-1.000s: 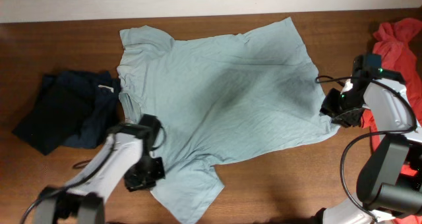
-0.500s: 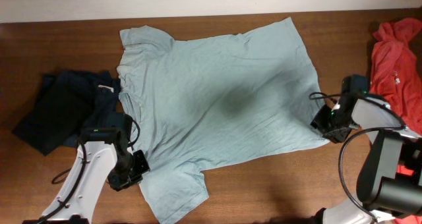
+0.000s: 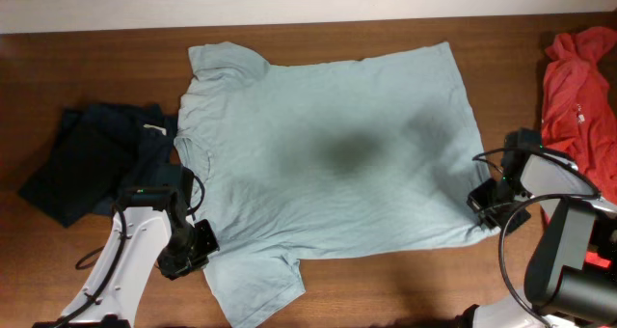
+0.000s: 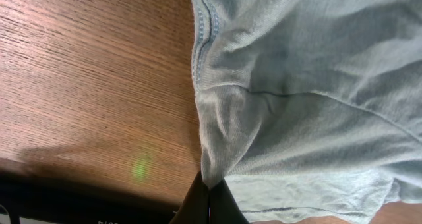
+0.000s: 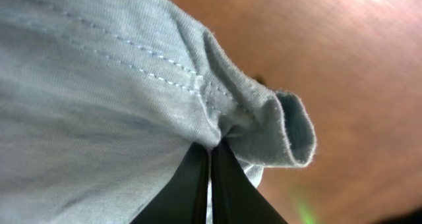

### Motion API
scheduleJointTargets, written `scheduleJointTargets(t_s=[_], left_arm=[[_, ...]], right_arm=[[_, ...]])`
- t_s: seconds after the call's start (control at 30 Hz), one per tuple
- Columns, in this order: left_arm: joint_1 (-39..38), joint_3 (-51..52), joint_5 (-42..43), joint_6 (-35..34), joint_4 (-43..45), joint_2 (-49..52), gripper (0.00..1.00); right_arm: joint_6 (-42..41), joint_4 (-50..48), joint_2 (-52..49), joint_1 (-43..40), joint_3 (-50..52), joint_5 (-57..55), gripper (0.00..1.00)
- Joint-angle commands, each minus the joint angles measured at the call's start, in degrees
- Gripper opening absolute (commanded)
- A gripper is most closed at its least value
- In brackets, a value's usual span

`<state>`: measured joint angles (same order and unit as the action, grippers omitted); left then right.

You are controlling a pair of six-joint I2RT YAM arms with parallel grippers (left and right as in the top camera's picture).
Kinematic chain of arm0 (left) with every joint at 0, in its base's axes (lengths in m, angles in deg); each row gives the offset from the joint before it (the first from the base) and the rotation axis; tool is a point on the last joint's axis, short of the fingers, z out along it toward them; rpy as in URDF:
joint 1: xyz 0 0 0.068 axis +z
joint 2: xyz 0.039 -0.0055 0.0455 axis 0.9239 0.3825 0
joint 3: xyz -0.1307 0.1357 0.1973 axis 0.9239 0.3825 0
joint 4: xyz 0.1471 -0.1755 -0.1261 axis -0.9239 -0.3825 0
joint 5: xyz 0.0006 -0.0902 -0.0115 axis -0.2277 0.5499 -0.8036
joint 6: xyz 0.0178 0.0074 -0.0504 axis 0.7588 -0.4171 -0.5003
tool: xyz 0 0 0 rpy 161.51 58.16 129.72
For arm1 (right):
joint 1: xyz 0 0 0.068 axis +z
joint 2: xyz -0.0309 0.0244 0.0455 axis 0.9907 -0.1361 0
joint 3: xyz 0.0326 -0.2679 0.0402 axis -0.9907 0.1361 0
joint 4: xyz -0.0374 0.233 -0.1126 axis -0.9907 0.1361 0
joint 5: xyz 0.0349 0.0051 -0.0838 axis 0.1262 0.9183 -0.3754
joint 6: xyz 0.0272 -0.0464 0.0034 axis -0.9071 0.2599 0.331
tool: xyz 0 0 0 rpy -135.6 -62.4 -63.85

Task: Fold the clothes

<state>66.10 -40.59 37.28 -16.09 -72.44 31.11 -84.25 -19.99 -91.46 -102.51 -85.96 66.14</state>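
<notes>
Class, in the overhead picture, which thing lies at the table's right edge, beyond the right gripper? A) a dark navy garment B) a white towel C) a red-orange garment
C: the red-orange garment lies at the right edge, beyond the right gripper, which pinches the T-shirt at its corner.

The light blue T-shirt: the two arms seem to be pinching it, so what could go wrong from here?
The T-shirt is pinched only at its edge: the right jaws on a hem corner, the left jaws near the lower sleeve. A pull might slip it free. The navy garment lies right beside it and could get dragged.
</notes>
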Motion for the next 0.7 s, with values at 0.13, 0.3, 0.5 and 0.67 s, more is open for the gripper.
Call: scheduleJointTargets(t_s=[0.13,0.3,0.5,0.67], left_arm=[[0.37,-0.57,0.2,0.79,-0.04,-0.87,0.01],[0.37,-1.18,0.2,0.79,-0.13,-0.87,0.0],[0.37,-1.68,0.17,0.96,-0.2,-0.87,0.0],[0.37,-2.78,0.15,2.36,-0.33,-0.87,0.18]], right_arm=[[-5.4,5.75,2.93,-0.85,1.97,-5.75,0.04],[-8.2,7.89,6.21,-0.87,1.97,-7.45,0.04],[-7.76,6.49,8.52,-0.85,1.95,-8.72,0.04],[-4.63,4.11,11.04,-0.85,1.92,-8.7,0.04]])
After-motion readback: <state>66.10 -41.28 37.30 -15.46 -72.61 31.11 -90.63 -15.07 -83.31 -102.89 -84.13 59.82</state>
